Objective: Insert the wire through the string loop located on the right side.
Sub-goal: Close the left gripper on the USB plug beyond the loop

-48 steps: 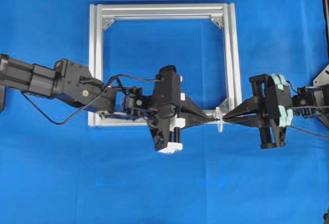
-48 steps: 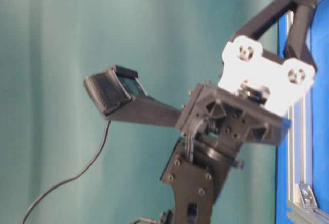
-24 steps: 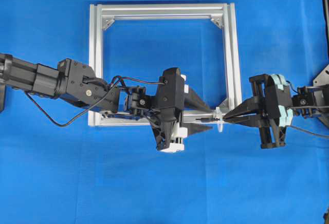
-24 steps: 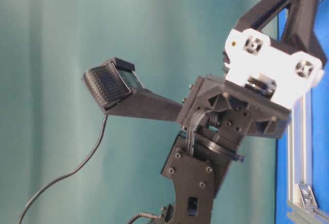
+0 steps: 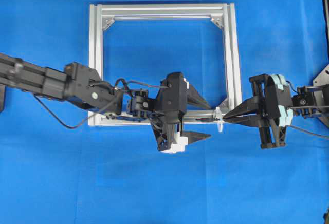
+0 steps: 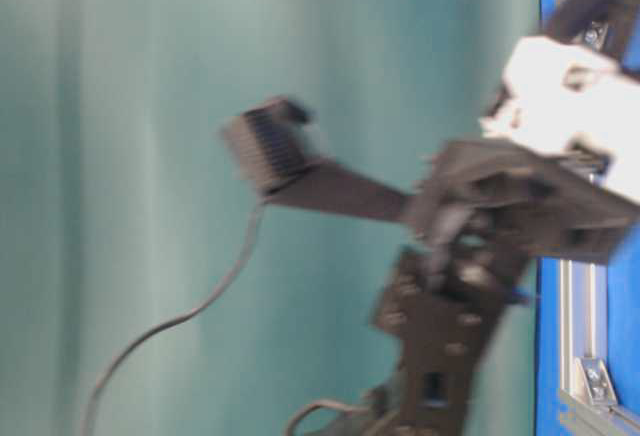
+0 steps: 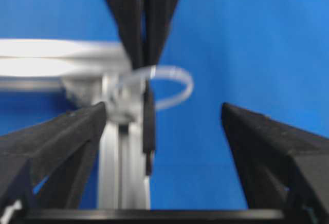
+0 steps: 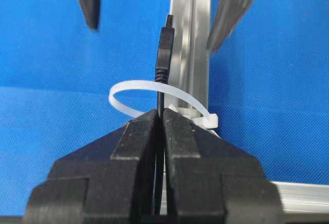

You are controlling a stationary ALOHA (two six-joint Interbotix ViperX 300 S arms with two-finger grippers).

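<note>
On the blue tabletop [image 5: 154,183] lies a square silver frame [image 5: 96,64], and at its four o'clock corner the whitish string loop [image 8: 154,96] stands beside the bar. Through that loop runs the wire [image 8: 160,103], its dark plug [image 8: 164,54] poking out past the ring toward the left hand [image 5: 203,119]. At three o'clock, the right hand [image 8: 160,118] is clenched on the wire just behind the loop. At six o'clock of the frame, the left hand is released, its fingers [image 7: 56,142] spread wide on either side of the plug without touching it.

One wire [image 8: 164,54], one string loop [image 8: 154,95], one frame [image 5: 231,54]
</note>
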